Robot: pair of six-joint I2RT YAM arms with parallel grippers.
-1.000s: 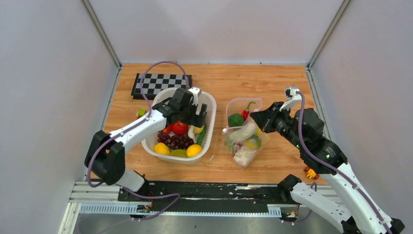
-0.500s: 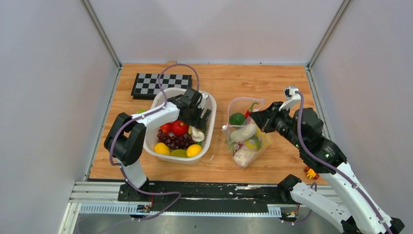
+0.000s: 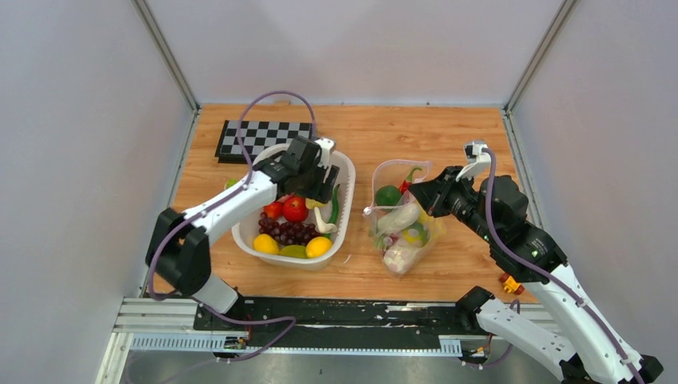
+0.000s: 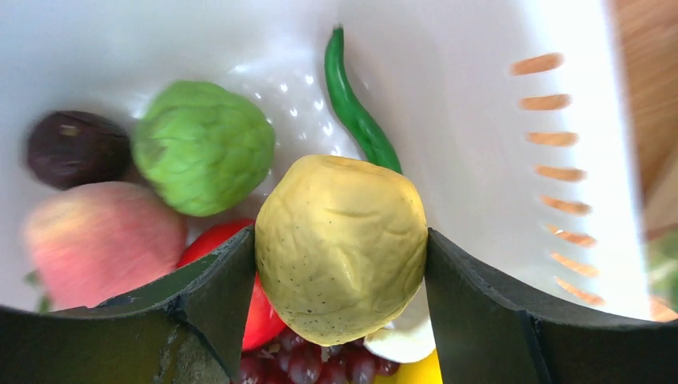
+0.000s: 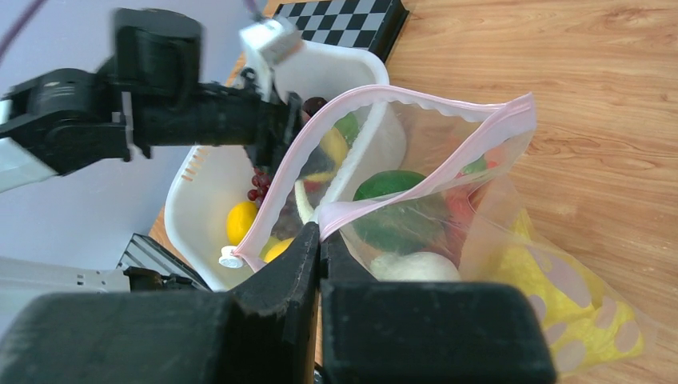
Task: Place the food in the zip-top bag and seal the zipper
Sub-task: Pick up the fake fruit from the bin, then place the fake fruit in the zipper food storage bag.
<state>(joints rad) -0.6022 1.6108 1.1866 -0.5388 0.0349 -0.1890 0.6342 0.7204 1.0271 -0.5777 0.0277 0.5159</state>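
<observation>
Wood table (image 3: 448,132). On its left side, white basket (image 3: 349,192) with grapes (image 3: 292,232), lemons (image 3: 318,246), a tomato (image 3: 296,210). Just beside it on the right, clear bag (image 3: 400,232), mouth open, a lime (image 3: 388,196) and more inside. Right gripper (image 5: 320,240) pinched tight on the bag's pink zipper (image 5: 336,210). Left gripper (image 4: 340,240) over the basket – squeezing a bumpy yellow fruit (image 4: 340,256) between both fingers.

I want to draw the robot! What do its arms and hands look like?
The left arm and right arm are white with chunky black joints. A purple cable loops along each. The left hand and right hand are black, each with two flat fingers.
</observation>
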